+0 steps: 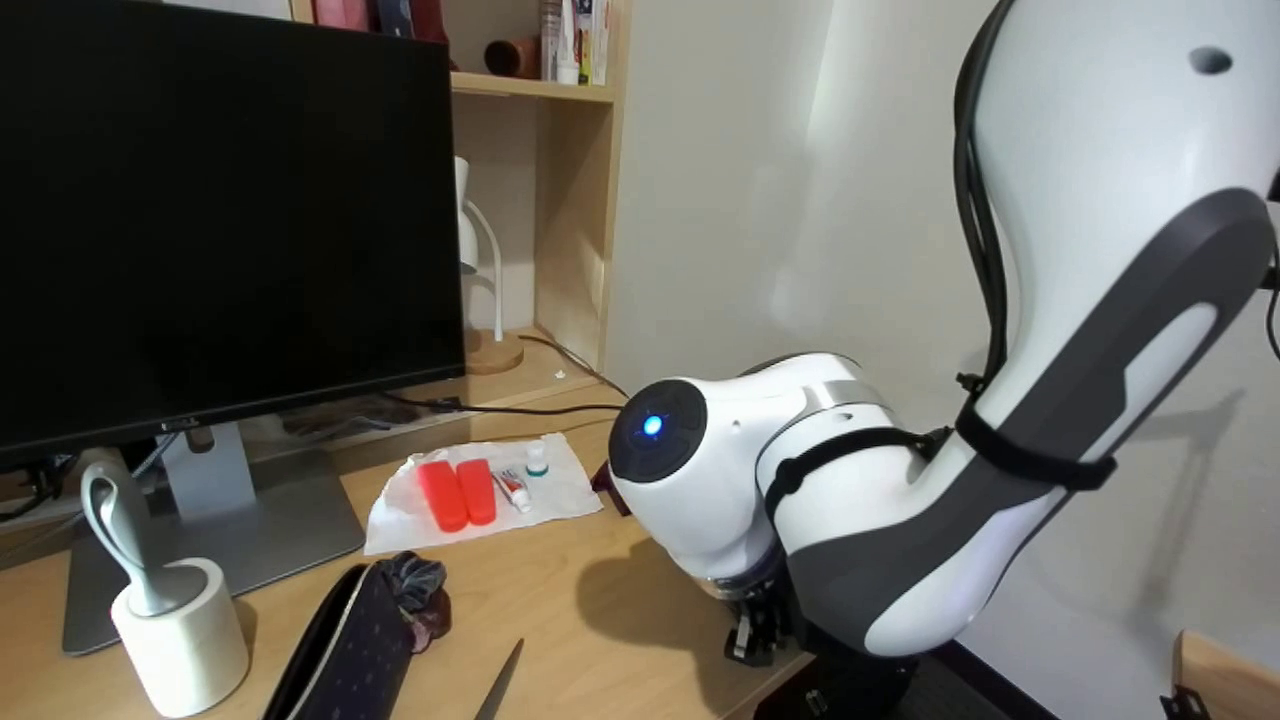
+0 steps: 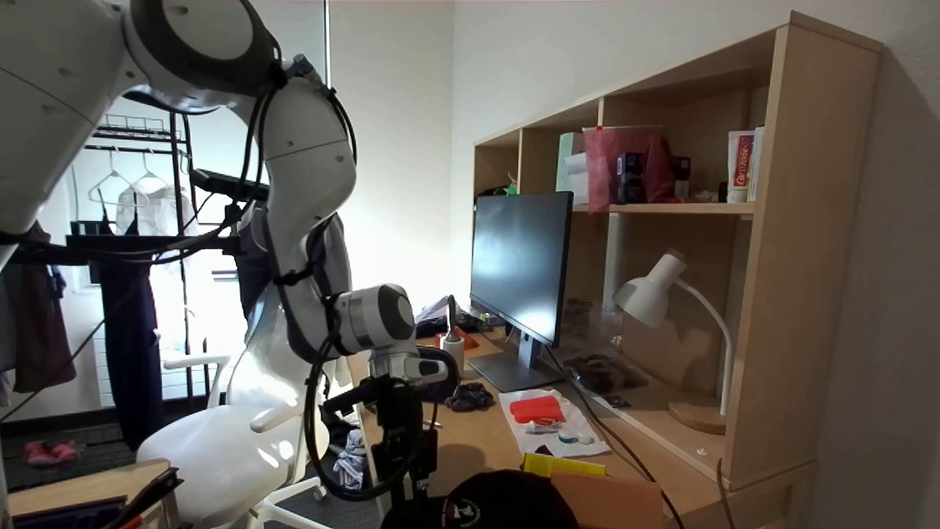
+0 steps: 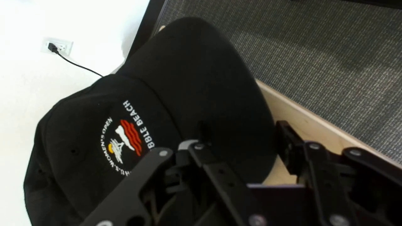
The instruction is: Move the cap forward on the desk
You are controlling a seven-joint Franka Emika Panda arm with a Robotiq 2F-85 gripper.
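The claw [image 3: 243, 138], jaws apart, hid part of the cap [image 3: 160, 91] — contact impossible to make out. Beside the claw, the wrist view cut the crown [image 3: 75, 138] short.

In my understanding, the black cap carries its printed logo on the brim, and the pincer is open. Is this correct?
Not quite. The wrist view shows the logo on the front of the crown, not on the brim. The rest is right: the cap is black, and the pincer is open.
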